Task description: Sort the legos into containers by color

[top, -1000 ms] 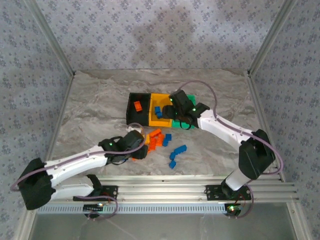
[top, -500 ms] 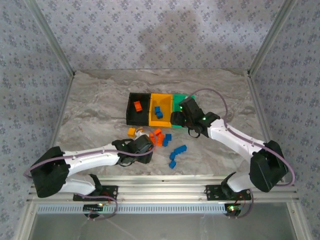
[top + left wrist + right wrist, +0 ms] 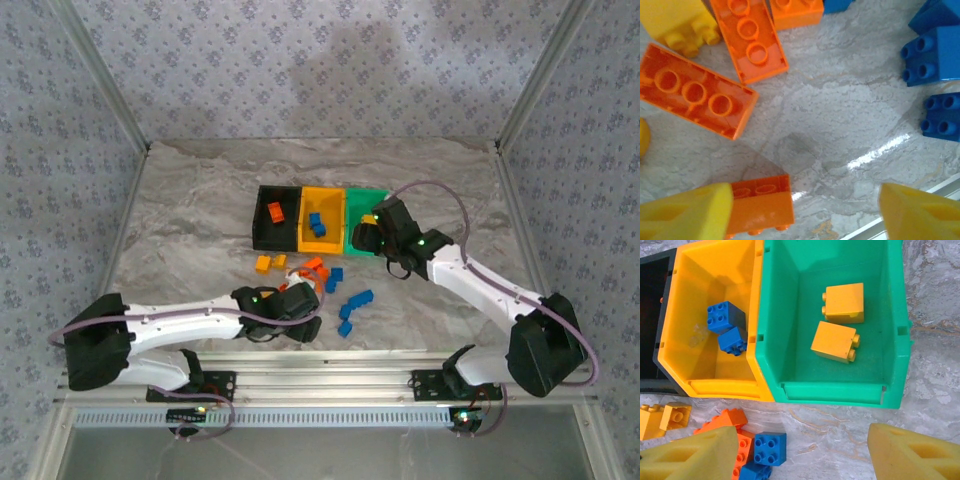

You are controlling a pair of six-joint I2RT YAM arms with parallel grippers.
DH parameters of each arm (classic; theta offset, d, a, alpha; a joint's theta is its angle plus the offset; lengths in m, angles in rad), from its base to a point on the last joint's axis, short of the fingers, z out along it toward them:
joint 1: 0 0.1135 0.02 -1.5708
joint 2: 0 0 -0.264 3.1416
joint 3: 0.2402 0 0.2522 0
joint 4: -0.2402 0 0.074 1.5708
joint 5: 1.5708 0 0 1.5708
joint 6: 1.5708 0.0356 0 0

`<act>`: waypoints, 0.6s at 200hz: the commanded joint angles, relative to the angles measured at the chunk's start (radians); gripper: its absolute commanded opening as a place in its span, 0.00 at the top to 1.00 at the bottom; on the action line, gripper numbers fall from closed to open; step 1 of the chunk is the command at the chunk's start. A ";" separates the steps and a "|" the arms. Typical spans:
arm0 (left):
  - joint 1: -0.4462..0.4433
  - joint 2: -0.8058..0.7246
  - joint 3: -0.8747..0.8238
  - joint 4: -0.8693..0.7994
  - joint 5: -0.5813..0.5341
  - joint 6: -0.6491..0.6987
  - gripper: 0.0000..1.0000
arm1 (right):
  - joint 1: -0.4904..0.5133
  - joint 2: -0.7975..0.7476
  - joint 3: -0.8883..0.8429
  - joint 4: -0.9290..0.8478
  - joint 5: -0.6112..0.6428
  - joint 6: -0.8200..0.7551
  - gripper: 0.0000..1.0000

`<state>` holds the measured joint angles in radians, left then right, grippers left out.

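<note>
- My left gripper (image 3: 805, 200) hangs low over the loose legos on the marble table (image 3: 840, 130). Its fingers (image 3: 685, 212) are spread wide and pinch nothing.
- One small orange brick (image 3: 760, 205) lies just inside my left-hand finger, which makes it the likely next pick.
- Two long orange bricks (image 3: 695, 97) sit farther off, with blue bricks (image 3: 935, 52) to the right. This unsorted pile lies in front of the bins.
- My right gripper (image 3: 802, 440) hovers just before the green bin (image 3: 840, 392), fingers apart and empty, placed as if it has just finished a drop.
- The green bin holds two yellow bricks (image 3: 844, 302), well apart from its walls.
- The yellow-orange bin (image 3: 720, 387) holds two blue pieces (image 3: 722, 317), touching each other near the middle.
- The black bin (image 3: 262, 232) holds one red-orange brick (image 3: 274, 211).
- Each bin takes a single colour, though none matches its own.
- By my reckoning the sort is at an early stage, with most legos on the table.
</note>
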<state>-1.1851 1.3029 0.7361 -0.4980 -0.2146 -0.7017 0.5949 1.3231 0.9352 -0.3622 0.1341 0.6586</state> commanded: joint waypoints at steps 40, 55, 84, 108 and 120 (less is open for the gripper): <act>-0.004 0.057 -0.016 -0.082 -0.091 -0.007 0.01 | -0.007 -0.048 -0.043 0.010 -0.007 0.015 0.28; -0.002 0.076 -0.020 -0.076 -0.104 -0.009 0.00 | -0.011 -0.056 -0.045 0.004 -0.004 0.015 0.28; -0.003 0.089 -0.028 -0.070 -0.127 -0.017 0.00 | -0.018 -0.068 -0.050 -0.002 -0.002 0.013 0.28; -0.001 0.120 -0.036 -0.059 -0.121 -0.018 0.01 | -0.021 -0.077 -0.056 0.005 -0.004 0.013 0.28; 0.000 0.141 -0.039 -0.051 -0.114 -0.023 0.02 | -0.023 -0.078 -0.056 0.004 -0.004 0.013 0.27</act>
<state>-1.1851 1.4094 0.7113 -0.5495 -0.3115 -0.7090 0.5797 1.2655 0.8925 -0.3576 0.1310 0.6624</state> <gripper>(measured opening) 0.990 0.724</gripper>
